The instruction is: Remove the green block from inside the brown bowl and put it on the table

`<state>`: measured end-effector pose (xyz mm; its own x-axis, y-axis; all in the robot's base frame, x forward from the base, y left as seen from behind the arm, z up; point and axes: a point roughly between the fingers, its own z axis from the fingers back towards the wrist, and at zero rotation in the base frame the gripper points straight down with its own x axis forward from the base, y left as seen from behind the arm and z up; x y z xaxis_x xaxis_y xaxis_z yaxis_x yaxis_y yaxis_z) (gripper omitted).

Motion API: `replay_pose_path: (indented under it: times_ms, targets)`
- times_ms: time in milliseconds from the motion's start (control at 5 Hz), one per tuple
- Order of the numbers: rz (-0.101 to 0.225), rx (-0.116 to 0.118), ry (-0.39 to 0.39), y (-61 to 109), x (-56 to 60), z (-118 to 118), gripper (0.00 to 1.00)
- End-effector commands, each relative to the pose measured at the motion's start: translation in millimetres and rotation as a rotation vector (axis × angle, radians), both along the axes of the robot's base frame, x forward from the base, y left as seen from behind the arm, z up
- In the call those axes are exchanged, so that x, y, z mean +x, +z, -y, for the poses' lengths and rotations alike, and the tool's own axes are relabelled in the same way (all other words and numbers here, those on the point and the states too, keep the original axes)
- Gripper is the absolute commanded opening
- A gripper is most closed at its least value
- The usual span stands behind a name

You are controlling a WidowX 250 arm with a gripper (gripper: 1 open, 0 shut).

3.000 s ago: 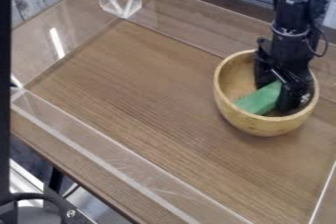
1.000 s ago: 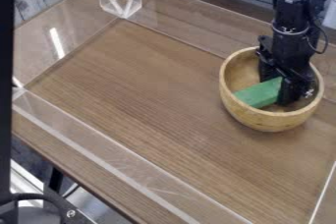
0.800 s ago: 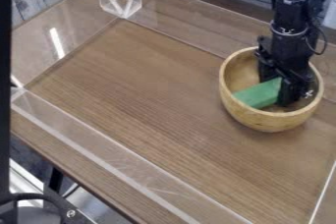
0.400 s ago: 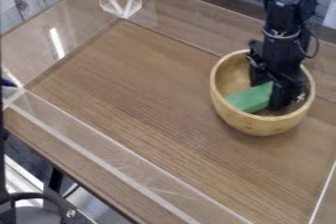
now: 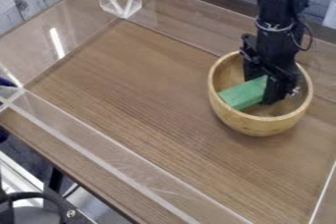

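The table (image 5: 132,81) runs bare from the left to the brown bowl (image 5: 230,115) at the right edge, with low clear walls round it. Inside the bowl lies the green block (image 5: 245,94), and the gripper (image 5: 270,81) reaches straight down into it; its jaws look clamped on the block's right end, though the contact is partly hidden. The step in hand looks like extraction: the next move calls for lifting clear of the rim, then carrying left to bare table. Count: 1 bowl, 1 block, 1 gripper.
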<state>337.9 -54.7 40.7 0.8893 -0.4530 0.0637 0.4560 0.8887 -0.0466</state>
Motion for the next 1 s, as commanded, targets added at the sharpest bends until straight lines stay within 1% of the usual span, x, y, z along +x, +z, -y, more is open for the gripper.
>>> replay_pose_path:
  times_ms: [0, 400, 800]
  targets:
    - [0.101, -0.009, 0.013, 35.9, 8.1, -3.7, 0.0]
    - [0.122, -0.01, 0.017, 47.6, 5.9, -5.4, 0.0]
    - [0.126, -0.011, 0.023, 52.3, 3.5, -7.7, 0.0]
